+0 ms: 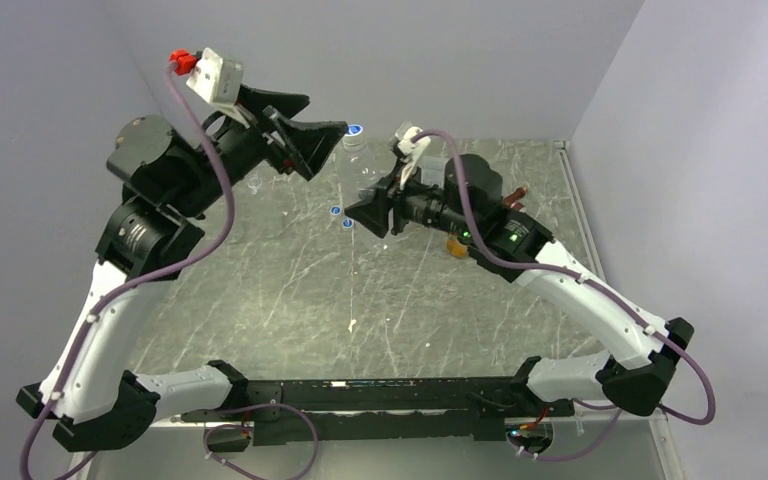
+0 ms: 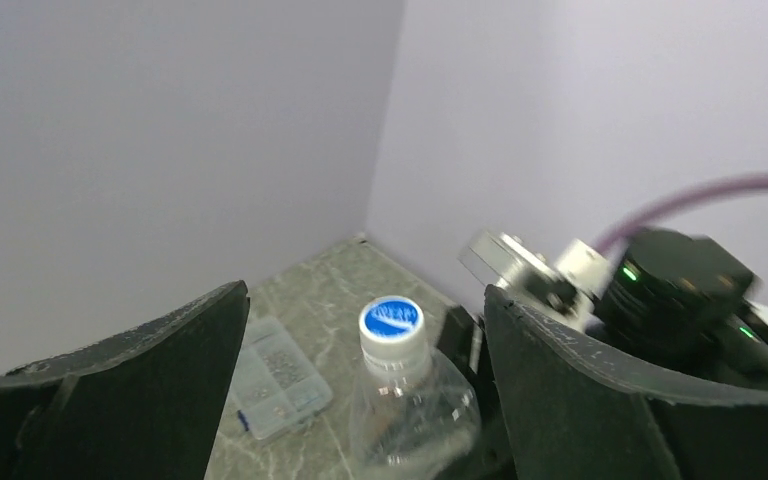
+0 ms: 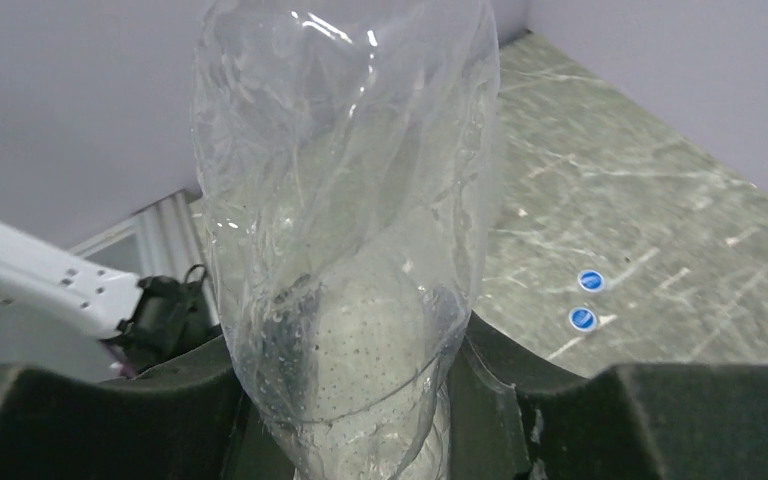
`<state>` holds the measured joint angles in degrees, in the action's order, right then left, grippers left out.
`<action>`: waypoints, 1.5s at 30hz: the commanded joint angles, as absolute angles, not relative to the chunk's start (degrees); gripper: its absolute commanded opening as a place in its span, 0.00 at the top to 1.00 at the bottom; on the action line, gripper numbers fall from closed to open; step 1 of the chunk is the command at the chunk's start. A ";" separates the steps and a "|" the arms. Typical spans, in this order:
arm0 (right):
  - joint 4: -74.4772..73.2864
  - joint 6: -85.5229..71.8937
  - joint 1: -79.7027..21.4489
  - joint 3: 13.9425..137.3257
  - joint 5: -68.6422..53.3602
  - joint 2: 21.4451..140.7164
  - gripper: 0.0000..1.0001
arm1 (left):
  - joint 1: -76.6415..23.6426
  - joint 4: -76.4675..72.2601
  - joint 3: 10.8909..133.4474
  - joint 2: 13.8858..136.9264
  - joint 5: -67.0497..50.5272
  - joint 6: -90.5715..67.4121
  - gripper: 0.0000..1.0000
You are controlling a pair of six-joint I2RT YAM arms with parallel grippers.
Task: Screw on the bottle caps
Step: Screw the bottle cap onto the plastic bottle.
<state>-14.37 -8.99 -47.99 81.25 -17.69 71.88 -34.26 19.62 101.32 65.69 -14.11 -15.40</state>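
Observation:
A clear bottle (image 1: 361, 168) is held tilted in the air near the middle, and my right gripper (image 1: 374, 214) is shut on its lower body. The right wrist view shows the crumpled bottle (image 3: 350, 200) squeezed between the right gripper's (image 3: 360, 405) jaws. A blue-topped cap (image 2: 392, 320) sits on the bottle's neck (image 2: 415, 405). My left gripper (image 2: 366, 295) is open, with one finger on each side of the cap and not touching it. From above, the left gripper (image 1: 328, 140) sits just left of the cap (image 1: 354, 129). Two loose blue caps (image 1: 336, 211) (image 1: 349, 223) lie on the table, also seen as caps (image 3: 590, 281) (image 3: 582, 319).
A flat clear plastic box (image 2: 275, 380) lies on the marble table beyond the left fingers. An orange bottle (image 1: 455, 243) is partly hidden behind the right arm. A small clear cup (image 1: 253, 184) stands under the left arm. Walls close the back and sides.

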 commanded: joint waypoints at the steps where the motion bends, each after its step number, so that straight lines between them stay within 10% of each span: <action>1: -14.42 -7.12 -51.40 83.32 1.51 73.62 0.93 | -34.28 21.36 104.04 69.20 -3.45 -14.37 0.10; 37: -15.68 -6.69 -53.61 88.26 7.73 80.22 0.95 | -34.27 24.94 104.41 77.40 -2.63 -16.98 0.43; 45: -14.71 -6.56 -53.53 87.65 6.35 79.69 0.98 | -34.28 24.45 103.74 77.12 -3.80 -18.42 0.66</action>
